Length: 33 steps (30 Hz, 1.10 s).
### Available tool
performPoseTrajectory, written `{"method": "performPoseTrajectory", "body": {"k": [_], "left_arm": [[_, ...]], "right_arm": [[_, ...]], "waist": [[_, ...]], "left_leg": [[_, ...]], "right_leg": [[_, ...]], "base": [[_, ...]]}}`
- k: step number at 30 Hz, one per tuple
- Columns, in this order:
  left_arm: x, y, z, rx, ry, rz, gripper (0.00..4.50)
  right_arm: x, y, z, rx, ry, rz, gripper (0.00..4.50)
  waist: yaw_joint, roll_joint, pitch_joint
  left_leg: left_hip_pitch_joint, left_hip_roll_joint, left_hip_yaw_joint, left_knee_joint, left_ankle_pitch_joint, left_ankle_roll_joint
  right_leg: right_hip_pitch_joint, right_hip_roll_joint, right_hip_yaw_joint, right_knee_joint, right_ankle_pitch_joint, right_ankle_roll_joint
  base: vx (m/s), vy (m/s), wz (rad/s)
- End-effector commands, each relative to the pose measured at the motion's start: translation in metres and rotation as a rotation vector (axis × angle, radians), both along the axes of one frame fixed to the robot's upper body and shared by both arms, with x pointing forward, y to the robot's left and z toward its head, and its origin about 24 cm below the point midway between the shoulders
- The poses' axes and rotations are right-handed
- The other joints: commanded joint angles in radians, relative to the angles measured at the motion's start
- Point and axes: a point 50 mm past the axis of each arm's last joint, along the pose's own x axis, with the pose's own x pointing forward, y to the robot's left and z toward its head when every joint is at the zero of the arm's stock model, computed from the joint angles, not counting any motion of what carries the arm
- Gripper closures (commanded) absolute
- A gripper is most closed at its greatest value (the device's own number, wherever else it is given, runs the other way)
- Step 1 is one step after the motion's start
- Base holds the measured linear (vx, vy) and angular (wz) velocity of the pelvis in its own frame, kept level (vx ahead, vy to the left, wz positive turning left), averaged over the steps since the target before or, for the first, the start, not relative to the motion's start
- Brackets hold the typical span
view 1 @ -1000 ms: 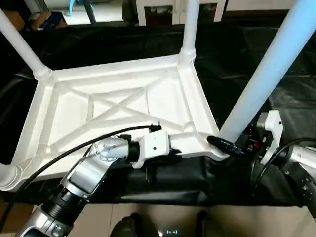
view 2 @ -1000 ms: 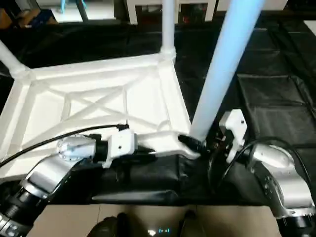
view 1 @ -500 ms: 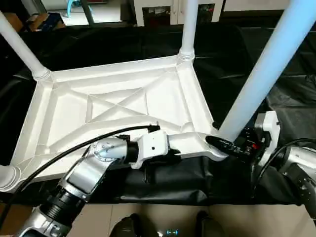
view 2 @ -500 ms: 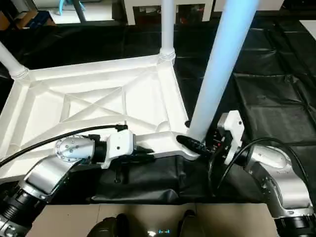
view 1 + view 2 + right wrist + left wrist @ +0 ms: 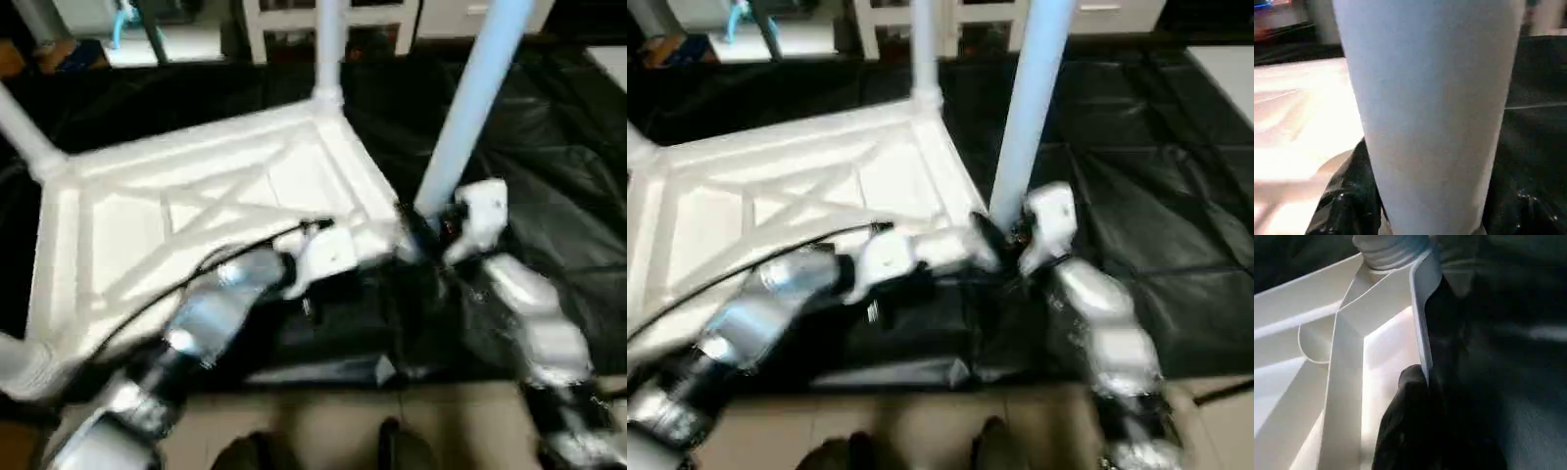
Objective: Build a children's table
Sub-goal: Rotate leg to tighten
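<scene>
The children's table top (image 5: pixel 196 196) lies upside down on a black sheet, its X ribs facing up. Legs stand in its corner sockets: far right (image 5: pixel 328 49), far left (image 5: pixel 20 127), near left (image 5: pixel 15 357). The near right leg (image 5: pixel 470 108) rises tilted from its socket (image 5: pixel 1386 249). My left gripper (image 5: pixel 341 257) is shut on the top's thin rim (image 5: pixel 1422 323) just beside that socket, one black finger (image 5: pixel 1410 421) lying against the rim. My right gripper (image 5: pixel 426 230) is at the base of the near right leg (image 5: pixel 1430 107), shut around it.
The black sheet (image 5: pixel 549 147) covers the floor around the top and runs to the right. A white shelving unit (image 5: pixel 284 20) stands behind it. Beige floor (image 5: pixel 323 431) lies along the near edge.
The whole picture has shifted and blurred, so the camera moved. My right gripper has closed in around the base of the near right leg. The left gripper keeps its hold on the rim.
</scene>
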Motion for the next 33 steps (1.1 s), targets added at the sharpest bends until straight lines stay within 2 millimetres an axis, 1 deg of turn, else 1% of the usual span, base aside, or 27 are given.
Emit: {"method": "performPoseTrajectory", "body": {"k": [1, 2, 3, 5, 6, 7, 8, 9, 10, 11, 12, 13, 14, 15, 16, 17, 18, 19, 20, 21, 22, 23, 24, 25, 28, 30, 33], "left_arm": [[-0.008, -0.020, -0.020, 0.077, 0.056, -0.059, 4.50], [-0.008, -0.020, -0.020, 0.076, 0.054, -0.059, 4.50], [-0.006, -0.026, -0.018, 0.070, 0.043, -0.058, 4.50], [-0.004, -0.030, -0.018, 0.064, 0.043, -0.068, 4.50], [-0.004, -0.030, -0.018, 0.064, 0.043, -0.068, 4.50], [-0.004, -0.029, -0.018, 0.062, 0.043, -0.071, 4.50], [-0.005, -0.022, -0.019, 0.050, 0.066, -0.060, 4.50], [-0.005, -0.022, -0.019, 0.050, 0.066, -0.060, 4.50], [-0.006, -0.017, -0.021, 0.047, 0.071, -0.070, 4.50], [-0.006, -0.017, -0.021, 0.047, 0.072, -0.070, 4.50], [-0.007, -0.010, -0.023, 0.051, 0.081, -0.069, 4.50], [-0.011, -0.001, -0.026, 0.054, 0.102, -0.092, 4.50], [-0.014, 0.005, -0.028, 0.057, 0.117, -0.110, 4.50], [-0.017, 0.011, -0.028, 0.054, 0.111, -0.138, 4.50], [-0.017, 0.011, -0.028, 0.054, 0.111, -0.138, 4.50], [-0.018, 0.014, -0.027, 0.052, 0.104, -0.159, 4.50], [-0.019, 0.018, -0.027, 0.050, 0.106, -0.171, 4.50], [-0.021, 0.022, -0.026, 0.040, 0.109, -0.191, 4.50], [-0.024, 0.025, -0.024, 0.021, 0.118, -0.208, 4.50], [-0.024, 0.026, -0.024, 0.019, 0.119, -0.210, 4.50], [-0.028, 0.029, -0.020, -0.014, 0.126, -0.233, 4.50], [-0.030, 0.030, -0.018, -0.022, 0.125, -0.241, 4.50], [-0.030, 0.030, -0.018, -0.022, 0.125, -0.241, 4.50], [-0.032, 0.031, -0.018, -0.024, 0.124, -0.250, 4.50], [-0.038, 0.036, -0.018, -0.015, 0.127, -0.276, 4.50], [-0.038, 0.037, -0.019, -0.012, 0.129, -0.279, 4.50], [-0.039, 0.038, -0.019, -0.011, 0.129, -0.286, 4.50]], "right_arm": [[0.004, -0.041, -0.047, 0.015, 0.232, -0.399, 2.47], [0.005, -0.040, -0.047, 0.018, 0.230, -0.400, 2.48], [0.011, -0.031, -0.044, 0.035, 0.219, -0.407, 2.48], [0.019, -0.014, -0.038, 0.046, 0.202, -0.349, 2.48], [0.019, -0.014, -0.038, 0.046, 0.202, -0.349, 2.48], [0.022, -0.005, -0.032, 0.074, 0.165, -0.258, 2.48], [0.019, 0.007, -0.021, 0.054, 0.096, -0.071, 2.48], [0.019, 0.007, -0.021, 0.054, 0.096, -0.071, 2.48], [0.016, 0.009, -0.016, 0.017, 0.054, 0.005, 2.48], [0.015, 0.008, -0.015, 0.013, 0.049, 0.012, 1.94], [0.011, 0.005, -0.011, -0.017, 0.018, 0.064, 1.81], [0.004, -0.002, -0.002, -0.021, -0.025, 0.131, 1.79], [-0.002, -0.007, 0.003, -0.021, -0.052, 0.178, 1.70], [-0.010, -0.012, 0.009, -0.041, -0.075, 0.251, 1.70], [-0.010, -0.012, 0.009, -0.041, -0.075, 0.251, 1.55], [-0.015, -0.016, 0.012, -0.065, -0.088, 0.305, 1.42], [-0.020, -0.021, 0.014, -0.094, -0.088, 0.348, 1.35], [-0.029, -0.029, 0.016, -0.133, -0.075, 0.411, 1.35], [-0.038, -0.036, 0.017, -0.160, -0.058, 0.464, 1.24], [-0.039, -0.037, 0.018, -0.162, -0.056, 0.469, 1.11], [-0.051, -0.048, 0.019, -0.183, -0.018, 0.536, 1.11], [-0.056, -0.052, 0.020, -0.188, -0.004, 0.555, 1.11], [-0.056, -0.052, 0.020, -0.188, -0.004, 0.555, 1.11], [-0.060, -0.056, 0.020, -0.187, 0.009, 0.568, 1.11], [-0.071, -0.063, 0.021, -0.168, 0.038, 0.603, 1.11], [-0.072, -0.063, 0.020, -0.167, 0.040, 0.607, 1.11], [-0.073, -0.062, 0.020, -0.157, 0.049, 0.619, 1.11]], "waist": [[-0.002, -0.003, -0.051], [-0.007, -0.001, -0.049], [-0.008, -0.006, -0.051], [-0.011, -0.006, -0.047], [-0.011, -0.005, -0.048], [-0.014, -0.010, -0.048], [-0.013, -0.010, -0.049], [-0.011, -0.011, -0.049], [-0.009, -0.011, -0.050], [-0.006, -0.012, -0.051], [-0.005, -0.014, -0.052], [-0.001, -0.016, -0.052], [0.004, -0.014, -0.055], [0.007, -0.010, -0.054], [0.014, -0.013, -0.056], [0.016, -0.013, -0.056], [0.019, -0.008, -0.055], [0.021, -0.012, -0.057], [0.029, -0.007, -0.055], [0.032, -0.009, -0.055], [0.037, -0.005, -0.060], [0.041, -0.005, -0.064], [0.041, -0.005, -0.064], [0.039, -0.006, -0.068], [0.041, -0.004, -0.073], [0.039, -0.003, -0.071], [0.040, -0.003, -0.065]], "left_leg": [[0.025, -0.012, -0.011, -0.089, -0.509, -0.033], [0.026, -0.013, -0.012, -0.090, -0.526, -0.035], [0.026, -0.014, -0.013, -0.090, -0.534, -0.032], [0.028, -0.014, -0.014, -0.092, -0.564, -0.021], [0.029, -0.014, -0.014, -0.092, -0.571, -0.019], [0.027, -0.014, -0.014, -0.093, -0.573, -0.012], [0.026, -0.013, -0.014, -0.095, -0.568, -0.002], [0.023, -0.011, -0.015, -0.096, -0.556, 0.002], [0.021, -0.010, -0.012, -0.096, -0.538, 0.011], [0.026, -0.007, -0.008, -0.094, -0.523, 0.014], [0.026, -0.008, -0.006, -0.093, -0.518, 0.018], [0.022, -0.006, -0.004, -0.094, -0.490, 0.028], [0.023, -0.003, 0.001, -0.093, -0.454, 0.040], [0.024, -0.001, 0.002, -0.092, -0.447, 0.044], [0.026, 0.000, 0.005, -0.089, -0.423, 0.054], [0.024, 0.000, 0.008, -0.088, -0.400, 0.061], [0.027, 0.001, 0.009, -0.087, -0.397, 0.062], [0.030, 0.002, 0.013, -0.083, -0.375, 0.065], [0.033, 0.003, 0.014, -0.081, -0.364, 0.074], [0.031, 0.005, 0.014, -0.081, -0.351, 0.079], [0.027, 0.006, 0.013, -0.078, -0.313, 0.093], [0.027, 0.006, 0.014, -0.073, -0.272, 0.106], [0.027, 0.006, 0.014, -0.073, -0.272, 0.106], [0.019, 0.003, 0.013, -0.067, -0.204, 0.130], [0.020, 0.002, 0.013, -0.058, -0.134, 0.168], [0.020, 0.001, 0.014, -0.056, -0.120, 0.180], [0.022, 0.003, 0.015, -0.061, -0.168, 0.163]], "right_leg": [[0.031, 0.018, -0.019, -0.077, -0.538, -0.096], [0.029, 0.019, -0.022, -0.080, -0.541, -0.096], [0.032, 0.020, -0.025, -0.083, -0.545, -0.094], [0.028, 0.020, -0.028, -0.089, -0.548, -0.091], [0.027, 0.020, -0.029, -0.090, -0.547, -0.092], [0.032, 0.021, -0.031, -0.092, -0.539, -0.092], [0.037, 0.021, -0.032, -0.090, -0.522, -0.096], [0.040, 0.019, -0.030, -0.090, -0.507, -0.100], [0.039, 0.019, -0.027, -0.088, -0.477, -0.112], [0.035, 0.019, -0.023, -0.087, -0.449, -0.130], [0.034, 0.021, -0.022, -0.086, -0.437, -0.134], [0.042, 0.020, -0.019, -0.082, -0.402, -0.146], [0.040, 0.018, -0.013, -0.078, -0.364, -0.166], [0.039, 0.018, -0.012, -0.078, -0.353, -0.172], [0.041, 0.019, -0.009, -0.073, -0.324, -0.179], [0.040, 0.019, -0.008, -0.070, -0.304, -0.190], [0.038, 0.020, -0.008, -0.070, -0.304, -0.191], [0.037, 0.020, -0.004, -0.068, -0.281, -0.197], [0.040, 0.020, -0.001, -0.065, -0.272, -0.201], [0.043, 0.020, 0.000, -0.064, -0.257, -0.203], [0.048, 0.017, 0.000, -0.056, -0.215, -0.215], [0.050, 0.017, 0.000, -0.050, -0.167, -0.230], [0.050, 0.017, 0.000, -0.050, -0.167, -0.230], [0.055, 0.019, -0.003, -0.037, -0.085, -0.253], [0.059, 0.019, -0.004, -0.028, 0.009, -0.282], [0.059, 0.020, -0.005, -0.027, 0.017, -0.290], [0.059, 0.016, -0.006, -0.035, -0.079, -0.279]], "base": [[-0.059, 0.012, -0.07], [-0.063, 0.015, -0.08], [-0.066, 0.018, -0.08], [-0.062, 0.016, -0.07], [0.000, 0.000, 0.00], [0.000, 0.000, 0.00], [0.000, 0.000, 0.00], [0.000, 0.000, 0.00], [0.000, 0.000, 0.00], [0.000, 0.000, 0.00], [0.000, 0.000, 0.00], [0.000, 0.000, 0.00], [0.000, 0.000, 0.00], [0.000, 0.000, 0.00], [0.000, 0.000, 0.00], [0.000, 0.000, 0.00], [0.000, 0.000, 0.00], [0.000, 0.000, 0.00], [0.057, -0.019, 0.13], [0.000, 0.000, 0.00], [0.075, -0.010, 0.09], [0.092, -0.008, 0.05], [0.132, -0.007, 0.05], [0.088, -0.005, 0.02], [0.073, 0.005, 0.00], [0.027, 0.000, 0.00], [0.000, 0.000, 0.00]]}}
